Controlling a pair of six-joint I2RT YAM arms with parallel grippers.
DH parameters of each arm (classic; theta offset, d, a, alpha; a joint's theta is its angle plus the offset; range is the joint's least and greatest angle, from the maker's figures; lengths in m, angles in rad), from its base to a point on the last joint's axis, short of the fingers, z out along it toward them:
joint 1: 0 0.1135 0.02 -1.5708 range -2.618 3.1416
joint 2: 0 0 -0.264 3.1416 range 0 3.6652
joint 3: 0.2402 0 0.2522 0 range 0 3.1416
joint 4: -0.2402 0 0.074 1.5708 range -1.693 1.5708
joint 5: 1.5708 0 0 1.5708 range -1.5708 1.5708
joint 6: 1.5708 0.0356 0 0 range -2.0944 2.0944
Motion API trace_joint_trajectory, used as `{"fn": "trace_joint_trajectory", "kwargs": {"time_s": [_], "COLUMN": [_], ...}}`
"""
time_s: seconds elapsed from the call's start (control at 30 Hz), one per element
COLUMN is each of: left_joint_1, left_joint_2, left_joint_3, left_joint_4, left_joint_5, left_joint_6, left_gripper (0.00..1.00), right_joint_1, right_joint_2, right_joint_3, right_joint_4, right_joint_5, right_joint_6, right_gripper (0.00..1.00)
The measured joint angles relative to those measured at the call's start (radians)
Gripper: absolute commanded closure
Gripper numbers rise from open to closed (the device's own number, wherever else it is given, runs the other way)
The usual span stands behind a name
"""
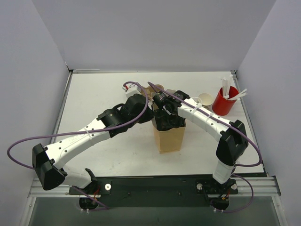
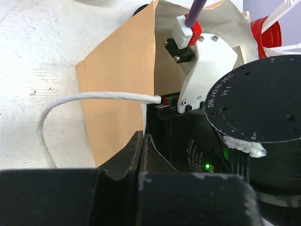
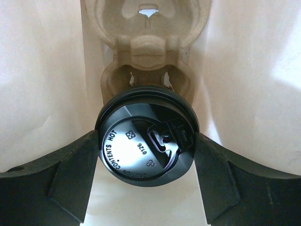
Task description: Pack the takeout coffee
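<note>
The takeout coffee (image 3: 146,135) sits squarely between the fingers of the right end effector (image 3: 146,141), at the centre of the right wrist view. Its black lid faces the camera and hides the cup body beneath. Both fingers press against the lid's rim, spread wide yet clamped on it. Only that view shows the inside of the paper bag (image 3: 42,70): pale walls at either side and a moulded pulp carrier (image 3: 148,47) at upper middle, beyond the lid. The top view shows the bag standing upright mid-frame on the counter (image 1: 103,89), with the right end effector in its mouth and the cup hidden. In the left wrist view the left end effector (image 2: 143,141), at lower centre, is closed together on the bag's rim, beside the white twisted handle (image 2: 94,96).
</note>
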Motion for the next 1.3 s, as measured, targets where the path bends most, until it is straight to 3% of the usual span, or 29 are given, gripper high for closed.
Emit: {"fn": "trace_joint_trajectory", "kwargs": {"time_s": [1.3], "left_joint_1": [0.0], "left_joint_2": [-0.001], "left_joint_3": [0.0], "left_joint_4": [0.002], "left_joint_5": [0.008], "left_joint_6": [0.001], "left_gripper": [1.0], "right_joint_1": [-0.019], "right_joint_2": [0.0], "right_joint_3": [-0.046], "right_joint_4": [0.078], "right_joint_5": [0.006], "right_joint_6": [0.0], "right_gripper": [0.62]}}
